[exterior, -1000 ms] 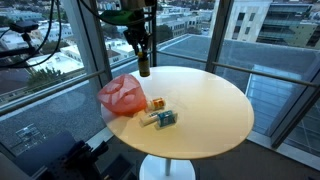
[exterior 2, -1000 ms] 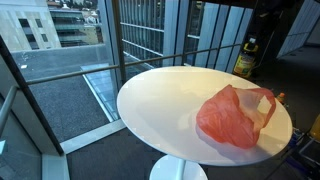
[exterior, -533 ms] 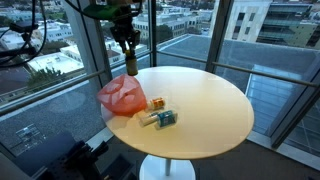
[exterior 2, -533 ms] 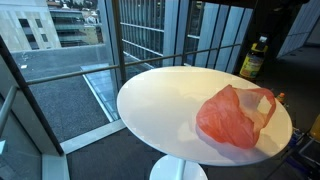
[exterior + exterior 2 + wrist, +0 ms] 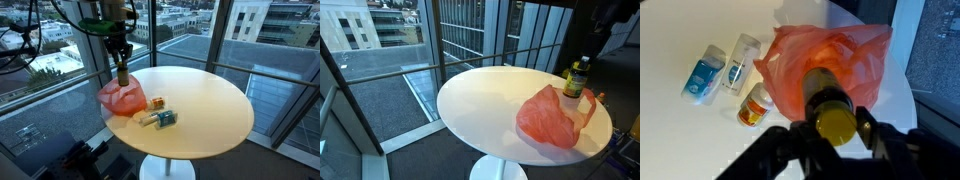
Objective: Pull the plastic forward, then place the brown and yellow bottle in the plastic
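Observation:
The red-orange plastic bag (image 5: 122, 96) lies at the edge of the round cream table (image 5: 200, 110); it also shows in an exterior view (image 5: 552, 116) and in the wrist view (image 5: 840, 55). My gripper (image 5: 120, 58) is shut on the brown bottle with a yellow cap (image 5: 122, 74) and holds it upright just above the bag. In an exterior view the bottle (image 5: 576, 79) hangs over the bag's far side. In the wrist view my gripper (image 5: 833, 122) clamps the bottle's yellow cap (image 5: 835, 120), with the bag's opening right below.
Next to the bag lie a small orange bottle (image 5: 755, 107) and two small blue-and-white bottles (image 5: 702, 79) (image 5: 740, 62), also in an exterior view (image 5: 160, 117). Glass walls and a railing surround the table.
My gripper has carried the bottle from beyond the table's edge down and over the plastic bag. The bag and the small items have not moved.

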You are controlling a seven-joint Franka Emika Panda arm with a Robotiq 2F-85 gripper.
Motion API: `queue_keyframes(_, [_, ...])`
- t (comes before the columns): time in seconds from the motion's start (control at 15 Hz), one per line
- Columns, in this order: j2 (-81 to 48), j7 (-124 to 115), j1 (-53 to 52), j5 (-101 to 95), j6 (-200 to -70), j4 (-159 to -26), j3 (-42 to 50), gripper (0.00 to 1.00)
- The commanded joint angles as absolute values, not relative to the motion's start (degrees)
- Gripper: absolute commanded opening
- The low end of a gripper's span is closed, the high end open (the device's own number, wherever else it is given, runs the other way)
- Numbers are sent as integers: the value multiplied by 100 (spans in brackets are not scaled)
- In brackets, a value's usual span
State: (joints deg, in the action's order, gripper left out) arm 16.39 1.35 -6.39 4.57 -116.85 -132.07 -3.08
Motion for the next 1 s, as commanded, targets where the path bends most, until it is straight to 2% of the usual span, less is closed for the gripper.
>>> queue_keyframes(0.0, [1520, 299, -623, 532, -11742, -13281, -329, 19])
queue_keyframes(0.93, [219, 280, -474, 347, -12889, -13016, -303, 19])
